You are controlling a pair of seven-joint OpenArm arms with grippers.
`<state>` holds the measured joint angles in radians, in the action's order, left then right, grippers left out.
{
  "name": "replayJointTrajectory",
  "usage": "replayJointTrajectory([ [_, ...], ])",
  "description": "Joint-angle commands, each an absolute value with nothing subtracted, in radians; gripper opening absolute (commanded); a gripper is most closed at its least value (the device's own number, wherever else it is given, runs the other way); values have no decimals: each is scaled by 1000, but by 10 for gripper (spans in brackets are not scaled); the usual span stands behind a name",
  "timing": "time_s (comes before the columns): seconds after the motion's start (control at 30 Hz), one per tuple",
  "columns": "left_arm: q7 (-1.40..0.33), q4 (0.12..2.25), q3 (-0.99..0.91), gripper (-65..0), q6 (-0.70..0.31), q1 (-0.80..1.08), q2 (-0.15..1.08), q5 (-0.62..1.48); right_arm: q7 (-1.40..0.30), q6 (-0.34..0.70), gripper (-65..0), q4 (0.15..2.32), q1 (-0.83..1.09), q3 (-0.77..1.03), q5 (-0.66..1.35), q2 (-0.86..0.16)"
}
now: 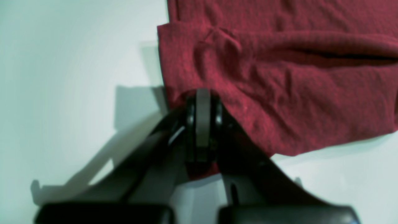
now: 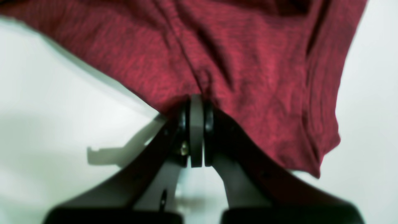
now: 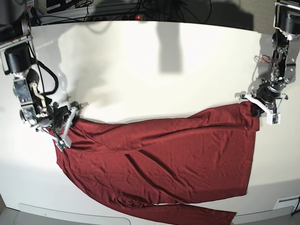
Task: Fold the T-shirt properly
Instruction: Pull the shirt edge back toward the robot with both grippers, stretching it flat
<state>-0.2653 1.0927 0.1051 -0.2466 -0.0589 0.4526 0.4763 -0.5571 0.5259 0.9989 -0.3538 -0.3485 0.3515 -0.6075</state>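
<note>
Big maroon thin-knit long-sleeved T-shirt (image 3: 164,164) sprawled lower centre of white table (image 3: 140,70). Left gripper (image 3: 257,107) pinching right corner, right gripper (image 3: 63,126) pinching left corner. Looks like fold just starting; next lift both together, carry over evenly.

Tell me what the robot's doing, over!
Left gripper shut on T-shirt edge. Right gripper shut on the other edge. Shirt spread on white table, wrinkled. Nothing in the way.

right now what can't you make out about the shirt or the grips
- T-shirt: bottom sleeve cut off by the base view's lower edge.
- Left pincer: the pinched cloth edge is hidden between its shut pads, left wrist view.
- Right pincer: same in the right wrist view; blurred cloth.
</note>
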Motion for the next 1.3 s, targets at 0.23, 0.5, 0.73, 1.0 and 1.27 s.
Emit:
replayJointTrajectory([
  [0.23, -351, 1102, 105, -650, -307, -8, 466, 432, -517, 564, -650, 1006, -282, -342, 487, -772],
  [0.5, -362, 1194, 105, -650, -307, 134, 466, 346, -514, 569, -650, 1014, -175, -342, 503, -797],
  [0.73, -331, 1252, 11, -650, -238, 253, 466, 294, -512, 644, -650, 1114, -48, -339, 503, -798],
  [1.0, -310, 1252, -242, -650, -338, 374, 466, 295, -517, 651, -650, 1296, 154, -262, 506, -801],
  [1.27, -273, 1252, -308, -650, -416, 479, 466, 295, -551, 651, -650, 1495, 414, -122, 505, -796],
])
